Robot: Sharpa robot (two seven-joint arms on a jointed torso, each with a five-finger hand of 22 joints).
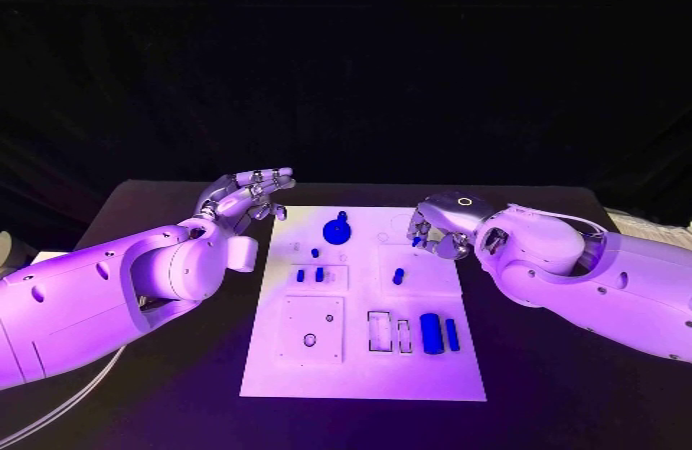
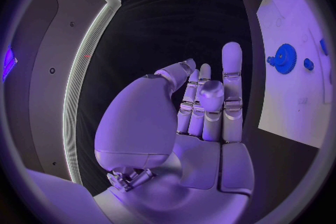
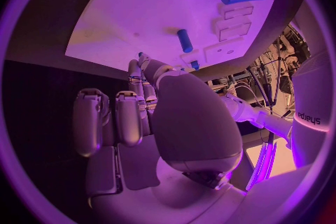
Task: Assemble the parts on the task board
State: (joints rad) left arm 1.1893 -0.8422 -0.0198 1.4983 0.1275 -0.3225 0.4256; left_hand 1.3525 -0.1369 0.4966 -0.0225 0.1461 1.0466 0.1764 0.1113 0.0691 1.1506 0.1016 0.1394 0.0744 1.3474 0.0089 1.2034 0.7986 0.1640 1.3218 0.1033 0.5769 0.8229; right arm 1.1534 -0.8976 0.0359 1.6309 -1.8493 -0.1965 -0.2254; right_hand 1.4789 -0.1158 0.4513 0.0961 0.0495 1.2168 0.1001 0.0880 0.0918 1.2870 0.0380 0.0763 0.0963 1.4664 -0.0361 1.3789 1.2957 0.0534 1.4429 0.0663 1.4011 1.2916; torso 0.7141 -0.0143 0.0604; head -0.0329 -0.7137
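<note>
Left hand (image 1: 248,196) hovered off task board's (image 1: 289,365) far left corner, fingers apart, holding nothing. Right hand (image 1: 438,228) reached over board's far right edge, small blue part (image 1: 417,240) pinched at fingertips, well above white surface. Blue gear (image 1: 336,232) sat near board's far edge, blue peg (image 1: 400,275) at middle. Two blue cylinders (image 1: 431,330) lay side by side near right edge, beside rectangular slots (image 1: 379,331). Black table (image 1: 144,370) lay beneath.
</note>
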